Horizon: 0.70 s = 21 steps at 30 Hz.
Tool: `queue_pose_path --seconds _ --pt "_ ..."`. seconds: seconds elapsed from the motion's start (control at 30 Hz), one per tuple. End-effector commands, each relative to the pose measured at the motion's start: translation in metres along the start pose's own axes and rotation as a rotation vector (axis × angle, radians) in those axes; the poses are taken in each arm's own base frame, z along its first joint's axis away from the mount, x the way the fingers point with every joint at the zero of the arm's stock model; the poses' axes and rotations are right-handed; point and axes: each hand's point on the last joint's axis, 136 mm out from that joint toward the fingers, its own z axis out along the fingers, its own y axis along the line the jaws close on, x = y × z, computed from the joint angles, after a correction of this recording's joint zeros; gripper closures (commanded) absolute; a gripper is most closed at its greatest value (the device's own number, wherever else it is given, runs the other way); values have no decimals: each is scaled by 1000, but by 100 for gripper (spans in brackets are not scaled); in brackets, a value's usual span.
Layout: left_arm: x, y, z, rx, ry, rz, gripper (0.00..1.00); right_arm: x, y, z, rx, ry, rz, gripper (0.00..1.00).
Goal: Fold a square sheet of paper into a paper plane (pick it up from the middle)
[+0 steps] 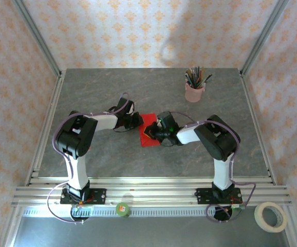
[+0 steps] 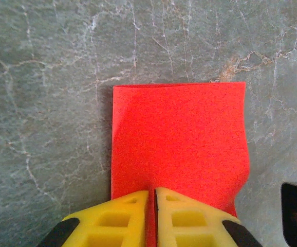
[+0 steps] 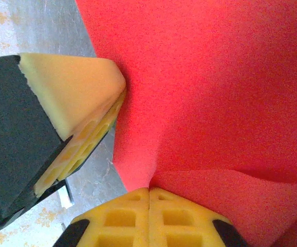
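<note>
The square sheet of paper [image 1: 147,139] is bright red and sits mid-table between my two grippers. In the left wrist view the sheet [image 2: 179,134] lies mostly flat on the grey table, its right edge slightly curled. My left gripper [image 2: 152,191] is partly open at its near edge, with a thin strip of red between the yellow fingers. In the right wrist view the sheet [image 3: 215,92] is bent upward, with two folds running into my right gripper [image 3: 149,189], which is shut on it. From above, the left gripper [image 1: 139,121] and the right gripper [image 1: 152,133] meet over the paper.
A pink pencil cup [image 1: 195,91] stands at the back right. A tape roll [image 1: 271,216] and a small green object [image 1: 123,209] lie off the table at the front. The left gripper's finger [image 3: 76,98] is close beside the right one. Metal rails border the table.
</note>
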Motion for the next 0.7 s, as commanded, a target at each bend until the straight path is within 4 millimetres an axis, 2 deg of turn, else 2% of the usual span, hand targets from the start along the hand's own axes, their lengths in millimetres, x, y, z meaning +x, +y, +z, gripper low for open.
queue_pose_path --seconds 0.0,0.67 --pt "20 28 13 -96 62 -2 83 3 3 -10 -2 -12 -3 100" --pt "21 30 14 -104 66 -5 83 1 8 -4 -34 -9 -8 100"
